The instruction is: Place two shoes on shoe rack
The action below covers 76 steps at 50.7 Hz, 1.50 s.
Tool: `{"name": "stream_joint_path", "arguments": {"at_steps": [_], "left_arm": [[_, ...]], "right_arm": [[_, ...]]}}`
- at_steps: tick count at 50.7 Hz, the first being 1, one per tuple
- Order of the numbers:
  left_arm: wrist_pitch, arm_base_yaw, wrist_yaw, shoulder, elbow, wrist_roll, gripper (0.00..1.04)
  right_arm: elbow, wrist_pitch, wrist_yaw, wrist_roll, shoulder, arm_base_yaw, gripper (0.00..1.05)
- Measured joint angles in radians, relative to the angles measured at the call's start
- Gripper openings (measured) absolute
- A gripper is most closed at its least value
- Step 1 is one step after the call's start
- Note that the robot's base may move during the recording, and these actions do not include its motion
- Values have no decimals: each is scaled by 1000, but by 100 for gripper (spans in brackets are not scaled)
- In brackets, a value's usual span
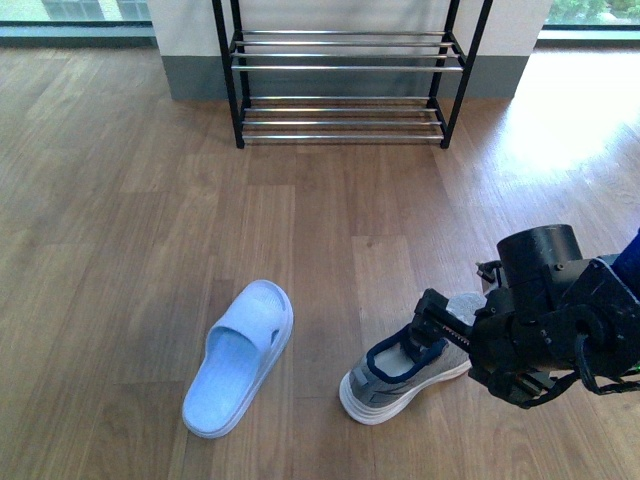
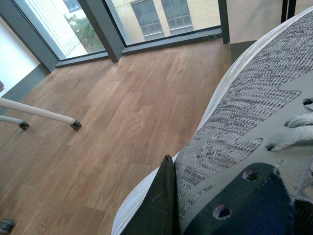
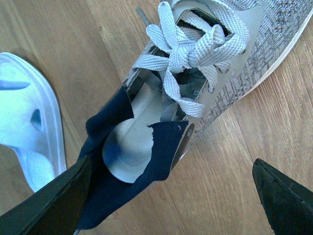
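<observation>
On the floor (image 3: 234, 161), grey sneaker (image 3: 264, 44) between spread right fingers (image 3: 49, 205).

On a wood floor (image 1: 120, 200), a light blue slipper (image 1: 240, 357) lies left of a grey sneaker (image 1: 392, 378), apart from it, the black right gripper (image 1: 442, 318) sits at the sneaker's collar, and the rack (image 1: 340, 68) stands well beyond against the wall (image 1: 185, 30).

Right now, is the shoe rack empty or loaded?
Empty on the shelves in view: the shoe rack shows only bare bars. The slipper and sneaker lie on the floor.
</observation>
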Motion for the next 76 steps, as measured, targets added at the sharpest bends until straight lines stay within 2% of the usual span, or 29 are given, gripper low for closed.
{"name": "stream_joint_path", "arguments": {"at_steps": [16, 20, 25, 35, 44, 53, 61, 66, 76], "left_arm": [[0, 0, 0, 0, 0, 0, 2], [0, 0, 0, 0, 0, 0, 2], [0, 0, 0, 0, 0, 0, 2], [0, 0, 0, 0, 0, 0, 2], [0, 0, 0, 0, 0, 0, 2], [0, 0, 0, 0, 0, 0, 2], [0, 0, 0, 0, 0, 0, 2], [0, 0, 0, 0, 0, 0, 2], [0, 0, 0, 0, 0, 0, 2]], "right_arm": [[152, -25, 84, -21, 168, 23, 94], [177, -4, 135, -23, 193, 23, 80], [178, 37, 145, -30, 202, 19, 64], [173, 93, 188, -53, 206, 6, 24], [167, 81, 183, -52, 207, -14, 1], [81, 109, 191, -125, 146, -51, 1], [-32, 135, 231, -263, 22, -71, 1], [-170, 229, 266, -483, -150, -70, 1], [-378, 315, 200, -786, -457, -80, 1]]}}
